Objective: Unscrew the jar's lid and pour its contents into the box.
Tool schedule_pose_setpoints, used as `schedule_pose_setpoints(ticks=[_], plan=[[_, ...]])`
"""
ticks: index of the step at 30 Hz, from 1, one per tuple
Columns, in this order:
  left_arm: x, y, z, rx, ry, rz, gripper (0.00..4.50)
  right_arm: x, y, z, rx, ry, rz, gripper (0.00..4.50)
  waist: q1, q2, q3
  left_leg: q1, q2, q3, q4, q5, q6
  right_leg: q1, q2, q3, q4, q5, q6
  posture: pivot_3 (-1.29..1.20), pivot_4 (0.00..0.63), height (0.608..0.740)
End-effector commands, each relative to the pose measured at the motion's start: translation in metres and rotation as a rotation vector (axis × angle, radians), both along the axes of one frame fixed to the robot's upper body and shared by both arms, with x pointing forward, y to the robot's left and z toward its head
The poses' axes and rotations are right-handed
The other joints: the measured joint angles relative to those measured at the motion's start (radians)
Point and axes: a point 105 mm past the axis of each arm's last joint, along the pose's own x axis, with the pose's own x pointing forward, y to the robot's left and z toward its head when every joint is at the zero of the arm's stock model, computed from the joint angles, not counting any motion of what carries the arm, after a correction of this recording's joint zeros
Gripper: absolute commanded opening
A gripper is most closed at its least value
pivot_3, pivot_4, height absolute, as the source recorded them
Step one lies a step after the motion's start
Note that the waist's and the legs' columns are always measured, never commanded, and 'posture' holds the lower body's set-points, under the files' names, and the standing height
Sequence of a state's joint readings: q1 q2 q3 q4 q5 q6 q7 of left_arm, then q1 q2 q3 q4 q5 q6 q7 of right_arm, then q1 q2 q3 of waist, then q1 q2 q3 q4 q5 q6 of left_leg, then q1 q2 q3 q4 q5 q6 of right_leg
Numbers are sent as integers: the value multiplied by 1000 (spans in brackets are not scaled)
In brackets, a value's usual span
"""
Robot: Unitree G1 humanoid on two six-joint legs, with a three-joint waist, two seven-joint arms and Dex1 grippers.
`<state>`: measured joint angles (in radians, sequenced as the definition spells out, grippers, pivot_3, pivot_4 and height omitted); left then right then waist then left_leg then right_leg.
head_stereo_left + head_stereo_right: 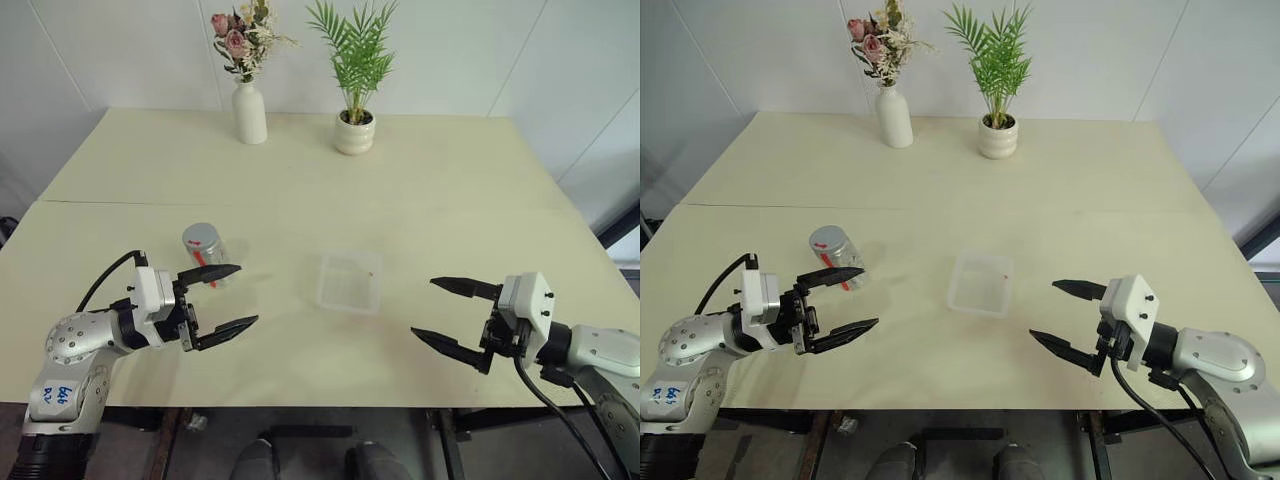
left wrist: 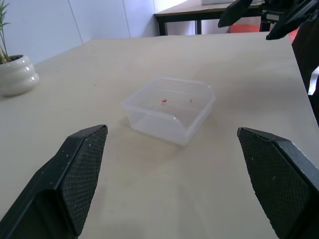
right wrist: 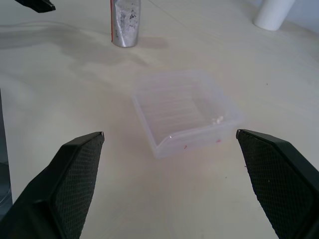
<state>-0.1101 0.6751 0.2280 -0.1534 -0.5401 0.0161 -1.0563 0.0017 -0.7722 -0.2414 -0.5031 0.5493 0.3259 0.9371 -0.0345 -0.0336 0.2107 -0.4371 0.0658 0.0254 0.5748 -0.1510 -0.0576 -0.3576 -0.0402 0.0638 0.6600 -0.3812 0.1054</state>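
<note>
The small clear jar [image 1: 206, 252] stands upright on the table's left side, red mark on its side, with the grey lid [image 1: 200, 236] on top. Its contents are too small to make out. My left gripper [image 1: 246, 294] hovers open just in front of the jar, its upper finger overlapping the jar's right side in the left eye view; whether they touch is unclear. The clear plastic box [image 1: 349, 283] sits at mid-table, a few pale specks [image 3: 217, 119] in one corner. My right gripper [image 1: 424, 306] is open and empty, right of the box.
A white flower vase [image 1: 249, 112] and a white plant pot [image 1: 354, 132] stand at the back of the cream table [image 1: 450, 200]. A seam crosses the tabletop behind the jar. Both arms hang over the front edge.
</note>
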Motion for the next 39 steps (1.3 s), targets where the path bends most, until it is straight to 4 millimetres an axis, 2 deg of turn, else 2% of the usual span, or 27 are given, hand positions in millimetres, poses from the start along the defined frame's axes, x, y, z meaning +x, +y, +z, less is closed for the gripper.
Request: schedule_pose_setpoints(ticks=[1, 7, 12, 18, 19, 23, 27, 39], plan=[[-3, 2, 8, 13, -65, 24, 4457, 2, 5, 7, -18, -38, 54, 4500, 0, 0, 0, 0, 0, 0, 0, 0, 0, 0, 0, 0, 0, 0, 0, 0, 150, 740], [-10, 11, -5, 15, -59, 145, 4457, 13, 15, 10, 2, -45, 120, 4500, -2, 0, 0, 0, 0, 1, 1, 0, 1, 0, -1, 1, 0, 0, 0, 0, 150, 740], [-25, 23, -17, -72, -61, 368, 4457, 23, 43, 25, 76, -73, 245, 4500, -17, 0, 0, 0, 1, 0, 1, -1, 0, 0, 0, 1, 0, 0, 0, 0, 150, 740], [-27, 28, -21, -254, -118, 731, 4457, 30, 80, 49, 154, -114, 431, 4500, -20, 0, 0, 0, 0, 1, 3, -2, 1, 1, 0, 1, 0, 1, 2, 0, 150, 740], [-26, 34, -20, -273, -123, 773, 4457, 28, 86, 50, 151, -116, 451, 4500, -19, 0, 0, 0, 0, 0, 4, -2, 1, 1, 0, 2, 0, 2, 2, 0, 150, 740], [-12, 38, -13, -363, -161, 888, 4457, 28, 101, 51, 140, -127, 506, 4500, -3, -1, -1, 0, 0, -1, 4, -2, 1, 1, 0, 0, 0, 2, 1, 0, 150, 740], [11, 44, -3, -394, -195, 959, 4457, 31, 106, 56, 159, -139, 498, 4500, 5, -1, -1, -1, -1, 0, 5, -2, 1, 1, 0, 1, 0, 3, 2, 0, 150, 740], [46, 40, 0, -404, -167, 959, 4457, 29, 107, 60, 179, -169, 460, 4500, 4, -1, -1, -1, 0, 1, 4, -2, 1, 0, 1, 1, 1, 3, 3, 0, 150, 740]])
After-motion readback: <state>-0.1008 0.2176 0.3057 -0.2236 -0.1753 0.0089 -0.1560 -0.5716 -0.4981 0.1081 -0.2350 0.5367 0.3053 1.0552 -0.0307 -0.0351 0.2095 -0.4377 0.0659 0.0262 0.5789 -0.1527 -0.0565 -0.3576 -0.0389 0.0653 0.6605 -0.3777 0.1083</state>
